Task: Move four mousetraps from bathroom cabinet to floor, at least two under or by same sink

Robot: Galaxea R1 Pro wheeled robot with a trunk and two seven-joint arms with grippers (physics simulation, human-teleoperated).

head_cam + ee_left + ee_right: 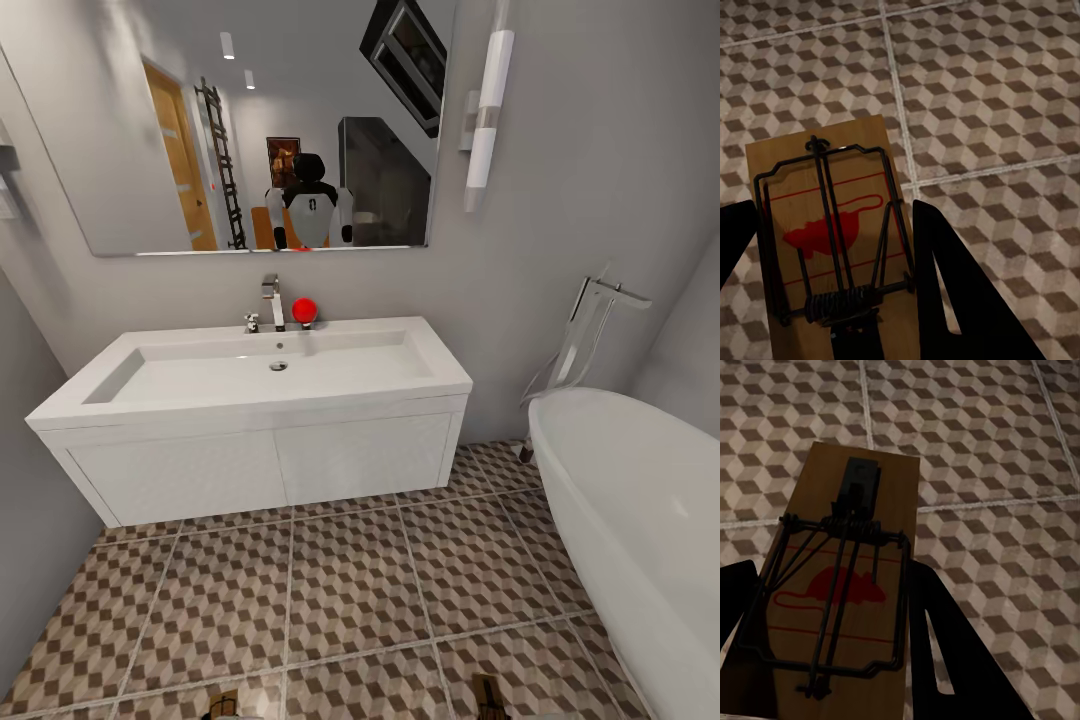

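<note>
In the left wrist view my left gripper (832, 251) is shut on a mousetrap (832, 195), a tan board with black wire and a red mouse print, held above the cube-patterned bathroom floor (982, 97). My right gripper (832, 619) is shut on a second mousetrap (847, 562) over the same tiles (975, 450). The tips of both traps peek in at the lower edge of the head view, the left one (224, 704) and the right one (488, 698). The white sink (260, 375) on its wall-hung vanity stands straight ahead. The cabinet is in view.
A white oval bathtub (640, 510) with a chrome floor faucet (590, 330) fills the right side. A grey wall (30, 520) closes the left. Above the sink hang a mirror (250, 120) and a wall lamp (485, 110). A red ball (304, 309) sits by the faucet.
</note>
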